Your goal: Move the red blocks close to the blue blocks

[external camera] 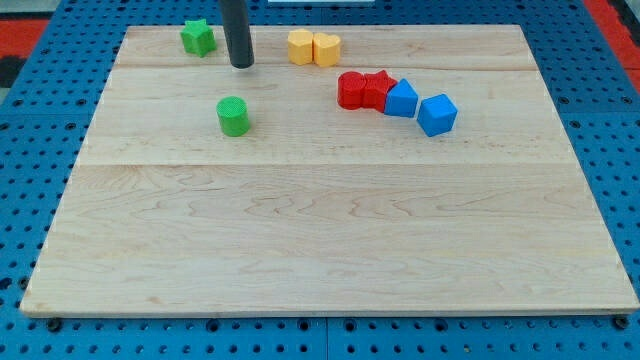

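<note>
Pale wooden planks make up the board [330, 230], which is laid on a blue perforated table [20, 200] and fills most of the view. Near the view's top, left of centre, the straight dark rod is seen coming down from the upper edge, and my tip [241, 65] is set on the wood with no block touching it; no gripper is carried by the arm, so nothing is held or clamped. A green star-shaped block [198, 37] is found just to the left of the rod, near the top left corner of the board, and a green cylinder block [233, 116] lies below the tip, a little toward the view's bottom. To the right of the rod, two yellow blocks are placed side by side and touching: a yellow rounded block [300, 46] and a yellow faceted block [326, 49], whose exact shapes cannot be made out. Further right and slightly lower, the task's pieces are gathered in one row. A red rounded block [351, 90] is pressed against a red star-shaped block [377, 89], which in turn is touched on its right by a blue block [401, 100] of uncertain shape. A blue cube [437, 115] is set just beside that one, at the right end of the row. All four are kept well apart from the tip.
</note>
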`<state>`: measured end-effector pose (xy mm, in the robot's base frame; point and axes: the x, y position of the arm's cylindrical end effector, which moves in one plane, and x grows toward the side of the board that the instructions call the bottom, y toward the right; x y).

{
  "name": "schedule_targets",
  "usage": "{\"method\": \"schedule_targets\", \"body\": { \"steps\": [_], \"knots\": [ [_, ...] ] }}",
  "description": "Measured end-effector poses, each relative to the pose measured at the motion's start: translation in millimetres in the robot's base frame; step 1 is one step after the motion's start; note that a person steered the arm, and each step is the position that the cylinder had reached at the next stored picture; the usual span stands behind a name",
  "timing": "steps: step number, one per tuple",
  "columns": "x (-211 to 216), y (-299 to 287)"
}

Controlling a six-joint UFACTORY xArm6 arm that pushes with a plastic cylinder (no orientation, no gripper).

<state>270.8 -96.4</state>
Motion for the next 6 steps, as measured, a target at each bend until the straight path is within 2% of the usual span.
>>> {"method": "schedule_targets", "body": {
  "steps": [1,3,4,6],
  "knots": [
    [33,59],
    [50,170],
    [58,175],
    [43,148]
  ]
}}
